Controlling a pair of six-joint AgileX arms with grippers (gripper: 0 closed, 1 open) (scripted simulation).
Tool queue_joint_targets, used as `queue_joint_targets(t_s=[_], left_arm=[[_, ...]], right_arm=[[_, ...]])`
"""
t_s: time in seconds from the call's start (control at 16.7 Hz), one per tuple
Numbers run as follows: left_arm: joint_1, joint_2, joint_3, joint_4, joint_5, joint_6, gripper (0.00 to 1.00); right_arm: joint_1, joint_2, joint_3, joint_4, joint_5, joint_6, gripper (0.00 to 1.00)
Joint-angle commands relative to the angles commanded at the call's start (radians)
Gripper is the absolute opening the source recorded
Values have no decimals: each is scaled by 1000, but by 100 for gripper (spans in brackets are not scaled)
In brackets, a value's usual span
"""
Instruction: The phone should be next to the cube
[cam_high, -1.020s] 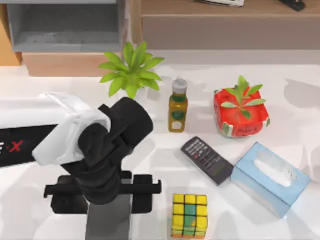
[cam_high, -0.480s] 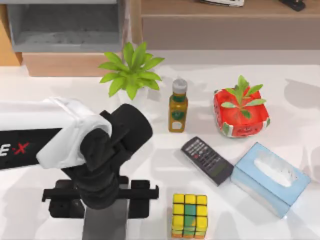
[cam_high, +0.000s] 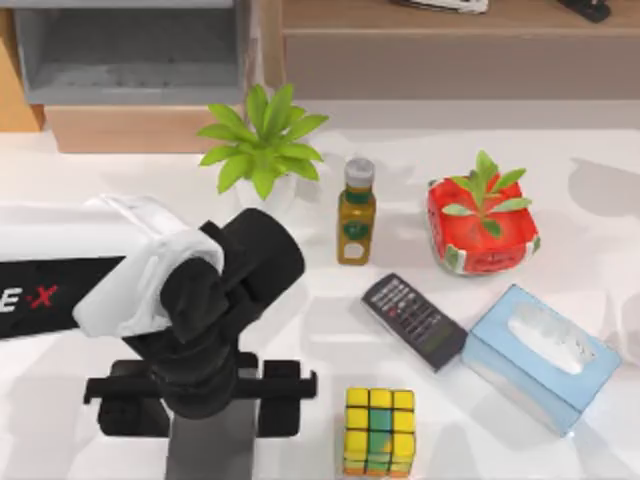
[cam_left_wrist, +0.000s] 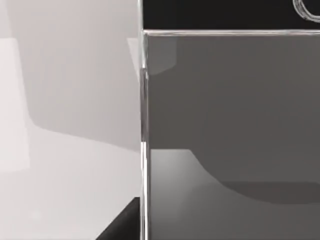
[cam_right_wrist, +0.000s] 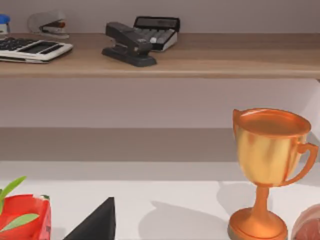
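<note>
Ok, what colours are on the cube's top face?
Mostly yellow squares, with some green and orange, on the cube; the top view shows it best.

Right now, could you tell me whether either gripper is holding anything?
The phone seems held in the left arm's gripper; the cube lies free on the table.

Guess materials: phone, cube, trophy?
Phone: looks like glossy dark grey glass or metal, with a smooth face. Cube: likely plastic, yellow, green and orange squares in a black grid. Trophy: polished copper-toned metal by its bright sheen, though coated plastic is possible.
</note>
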Motion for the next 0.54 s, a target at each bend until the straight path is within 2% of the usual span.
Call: queue_joint_targets(t_s=[0.18, 0.54], left_arm=[[0, 0, 0, 0, 0, 0, 98], [0, 0, 0, 0, 0, 0, 100]], right_arm=[[0, 0, 0, 0, 0, 0, 100], [0, 0, 0, 0, 0, 0, 100]])
